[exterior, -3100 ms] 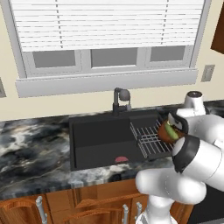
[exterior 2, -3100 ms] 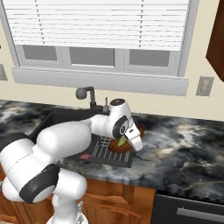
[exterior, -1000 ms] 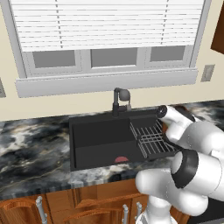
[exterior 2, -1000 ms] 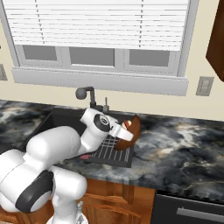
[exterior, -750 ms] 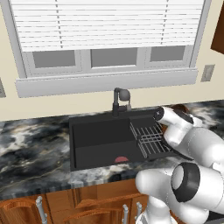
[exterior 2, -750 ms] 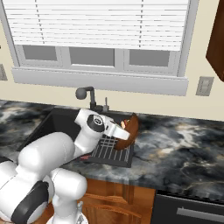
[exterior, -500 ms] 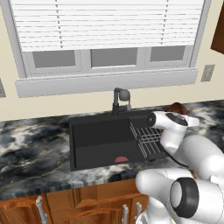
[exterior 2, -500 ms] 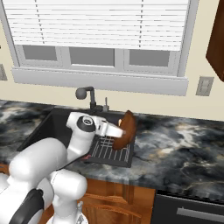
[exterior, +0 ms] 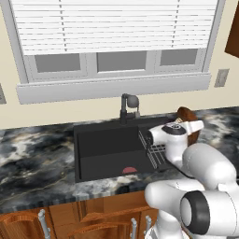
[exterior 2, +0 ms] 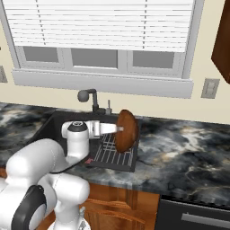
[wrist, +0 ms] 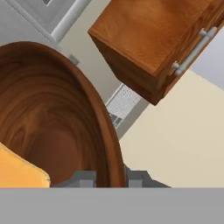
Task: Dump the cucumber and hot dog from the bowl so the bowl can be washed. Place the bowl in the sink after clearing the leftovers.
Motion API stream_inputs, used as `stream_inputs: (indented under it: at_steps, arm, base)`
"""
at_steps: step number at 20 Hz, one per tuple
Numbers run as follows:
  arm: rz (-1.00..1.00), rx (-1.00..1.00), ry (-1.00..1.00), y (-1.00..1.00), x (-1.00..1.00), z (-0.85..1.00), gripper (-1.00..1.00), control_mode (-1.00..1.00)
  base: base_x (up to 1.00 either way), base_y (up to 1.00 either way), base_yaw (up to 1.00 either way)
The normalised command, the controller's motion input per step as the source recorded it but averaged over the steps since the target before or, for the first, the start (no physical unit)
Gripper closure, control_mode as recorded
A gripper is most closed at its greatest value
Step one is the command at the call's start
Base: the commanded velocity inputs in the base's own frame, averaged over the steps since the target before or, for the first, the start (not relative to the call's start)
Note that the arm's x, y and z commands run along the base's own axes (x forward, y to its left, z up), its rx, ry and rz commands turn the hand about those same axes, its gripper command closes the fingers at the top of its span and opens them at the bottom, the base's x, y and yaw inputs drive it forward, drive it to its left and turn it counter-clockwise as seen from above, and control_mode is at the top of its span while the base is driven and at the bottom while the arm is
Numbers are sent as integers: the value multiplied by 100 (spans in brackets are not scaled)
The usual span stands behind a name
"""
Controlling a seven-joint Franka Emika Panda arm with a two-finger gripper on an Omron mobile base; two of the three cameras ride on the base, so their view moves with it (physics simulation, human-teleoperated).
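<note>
Kitchen: dark marbled counter [exterior: 37, 154], window with white blinds [exterior: 112, 28] behind. Left base view: one black sink [exterior: 109, 149], one faucet [exterior: 127, 106], one wire rack [exterior: 154, 151] at the basin's right side; one bowl [exterior: 189, 122] peeks out behind the wrist. Right base view: bowl [exterior 2: 126, 131] tipped on edge above the rack [exterior 2: 112, 155], gripper [exterior 2: 117, 129] pinching its rim. Hand view: fingers [wrist: 86, 178] clamped either side of the bowl [wrist: 52, 113] rim; one wooden cabinet [wrist: 153, 39]; tan shape at lower left, can't identify.
</note>
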Motion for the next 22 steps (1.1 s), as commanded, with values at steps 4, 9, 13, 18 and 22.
stream_inputs:
  at_steps: [4, 9, 13, 18, 22]
  arm:
    - [0, -31, 12, 35, 2, 2, 100, -100]
    - [0, -16, 23, 19, 34, -3, 100, -100]
    - [0, -3, 11, 1, 19, 25, 100, -100]
    - [0, 16, 0, 0, -5, 58, 100, -100]
    - [0, 36, 0, 0, -11, 66, 100, -100]
  base:
    - [0, 0, 0]
    - [0, 0, 0]
    - [0, 0, 0]
    - [0, 0, 0]
    - [0, 0, 0]
